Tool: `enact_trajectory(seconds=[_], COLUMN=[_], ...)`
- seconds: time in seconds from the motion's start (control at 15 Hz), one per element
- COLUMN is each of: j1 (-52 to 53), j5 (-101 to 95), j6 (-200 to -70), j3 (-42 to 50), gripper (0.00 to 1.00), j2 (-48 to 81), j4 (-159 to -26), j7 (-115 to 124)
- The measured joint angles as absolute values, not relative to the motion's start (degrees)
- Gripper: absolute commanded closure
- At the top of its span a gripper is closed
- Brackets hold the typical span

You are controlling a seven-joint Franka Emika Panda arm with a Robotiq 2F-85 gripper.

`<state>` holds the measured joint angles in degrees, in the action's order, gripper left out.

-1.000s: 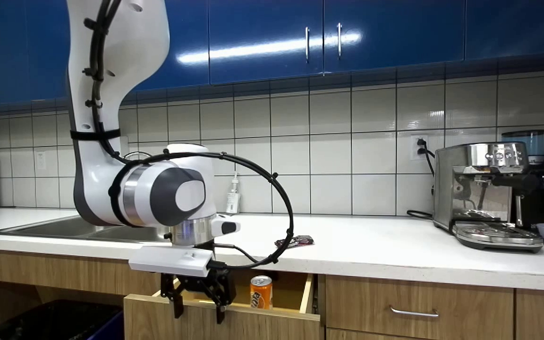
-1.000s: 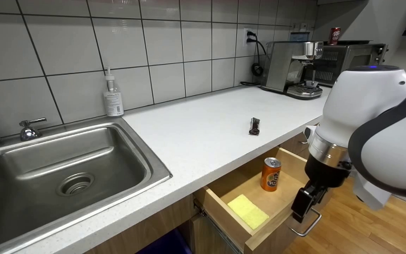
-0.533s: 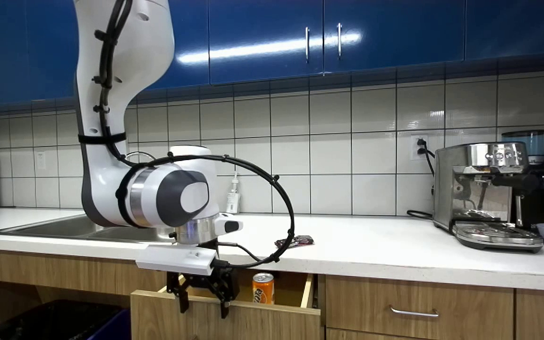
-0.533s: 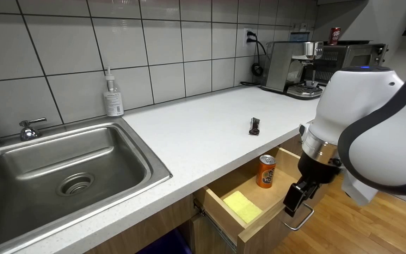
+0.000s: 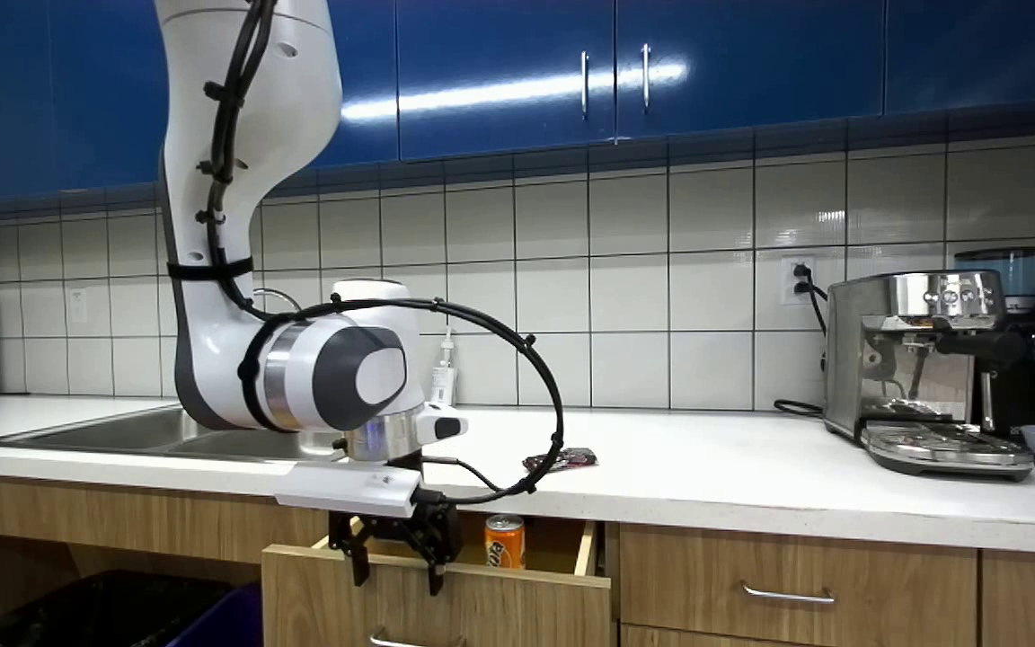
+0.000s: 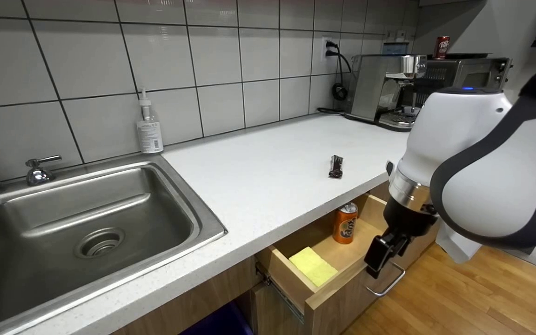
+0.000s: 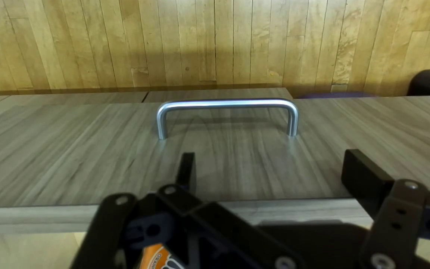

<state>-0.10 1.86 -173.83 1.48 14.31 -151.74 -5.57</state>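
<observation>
My gripper is open and empty, its black fingers pointing down in front of the wooden drawer's front panel. In an exterior view the gripper is at the panel's top edge; contact is not clear. In the wrist view the fingers stand wide apart over the panel, with the silver handle beyond them. The drawer is partly open. An orange Fanta can stands upright inside it, beside a yellow sponge. The can is mostly hidden behind a finger in the wrist view.
The white counter overhangs the drawer. A dark wrapped bar lies on it. A steel sink, a soap bottle and an espresso machine stand along it. A dark bin is below the counter.
The drawer has slid inward towards the cabinet, carrying the can and sponge with it. My gripper has moved the same way along with the drawer front and stayed open.
</observation>
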Motion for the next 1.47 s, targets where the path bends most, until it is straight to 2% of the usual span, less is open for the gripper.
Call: enact_trajectory(seconds=[1.47], j1=[-1.83], j5=[1.86], j6=[-173.64], j3=[1.59], gripper=[0.00], j2=[20.68], j4=[-142.16], j7=[-5.57])
